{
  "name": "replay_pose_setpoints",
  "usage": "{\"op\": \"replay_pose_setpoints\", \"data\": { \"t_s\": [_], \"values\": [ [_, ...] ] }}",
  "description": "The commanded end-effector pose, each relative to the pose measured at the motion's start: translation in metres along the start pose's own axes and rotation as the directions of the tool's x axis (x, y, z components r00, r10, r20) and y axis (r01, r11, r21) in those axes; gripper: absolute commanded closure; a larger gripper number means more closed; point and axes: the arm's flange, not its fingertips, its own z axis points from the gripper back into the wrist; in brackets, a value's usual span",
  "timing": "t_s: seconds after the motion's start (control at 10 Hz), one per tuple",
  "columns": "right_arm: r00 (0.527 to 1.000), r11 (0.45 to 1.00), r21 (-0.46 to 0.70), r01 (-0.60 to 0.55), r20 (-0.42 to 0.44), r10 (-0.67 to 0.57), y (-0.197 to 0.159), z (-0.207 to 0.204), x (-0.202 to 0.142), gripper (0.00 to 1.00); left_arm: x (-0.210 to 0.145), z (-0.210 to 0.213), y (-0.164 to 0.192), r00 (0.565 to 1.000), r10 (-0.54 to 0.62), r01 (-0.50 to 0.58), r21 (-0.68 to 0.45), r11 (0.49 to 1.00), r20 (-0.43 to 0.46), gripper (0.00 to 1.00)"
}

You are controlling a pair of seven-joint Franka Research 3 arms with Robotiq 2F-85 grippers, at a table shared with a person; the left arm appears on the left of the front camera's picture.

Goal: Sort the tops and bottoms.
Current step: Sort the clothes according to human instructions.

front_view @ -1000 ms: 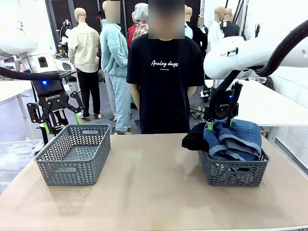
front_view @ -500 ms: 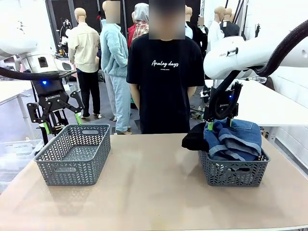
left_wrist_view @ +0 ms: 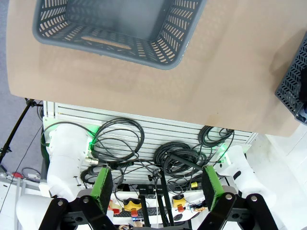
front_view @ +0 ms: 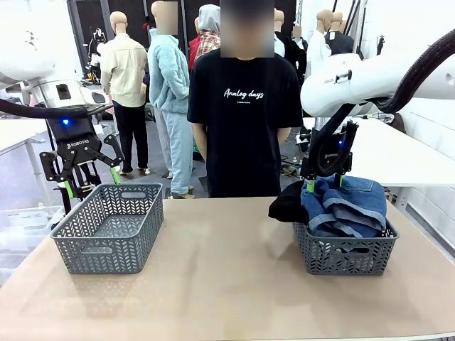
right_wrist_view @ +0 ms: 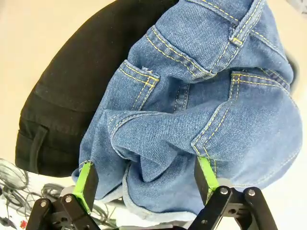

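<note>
Nothing has moved since the earlier frame. At right of frame, the right gripper (front_view: 323,183) hangs spread wide over crumpled blue denim bottoms (front_view: 346,204) beside black bottoms (front_view: 288,202). The left gripper (front_view: 89,181), at left, is equally wide and empty.

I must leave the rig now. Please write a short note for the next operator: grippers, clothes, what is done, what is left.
Left gripper: open, holding nothing, above the far left corner of the left basket, which has no clothes in it.
Right gripper: open, just over the bottoms, not gripping them yet.
Bottoms are piled together in the right basket; the black fabric hangs over its left rim.
Done: nothing sorted.
Left: separate all the pieces.
</note>
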Motion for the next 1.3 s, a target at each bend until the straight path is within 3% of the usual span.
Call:
{"op": "replay_pose_setpoints", "data": {
  "t_s": [0.0, 1.2],
  "values": [
    [1.000, 1.000, 0.000, -0.013, -0.001, 0.013, 0.0000, -0.0004, -0.0001, 0.00, -0.0014, 0.0024, 0.0022, 1.000, -0.003, 0.003, -0.005, 1.000, -0.006, 0.04],
    [1.000, 1.000, 0.000, -0.013, -0.001, 0.013, 0.0000, -0.0004, -0.0001, 0.00, -0.0014, 0.0024, 0.0022, 1.000, -0.003, 0.003, -0.005, 1.000, -0.006, 0.04]
  ]
}}
